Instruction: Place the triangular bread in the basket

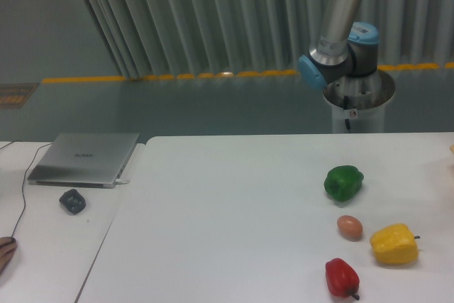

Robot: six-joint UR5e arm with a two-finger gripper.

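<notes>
The triangular bread is out of view, and no basket shows in the camera view. Only part of my arm (339, 40) shows at the top right, its elbow joint above the round base (358, 97) behind the table. The gripper itself is out of the frame, so its state does not show. A tiny pale sliver (451, 149) sits at the right edge of the picture; I cannot tell what it is.
On the right of the white table (234, 218) lie a green pepper (344, 182), a small brown egg (349, 227), a yellow pepper (394, 244) and a red pepper (341, 277). On the left table are a closed laptop (84, 159) and a dark mouse-like object (72, 201).
</notes>
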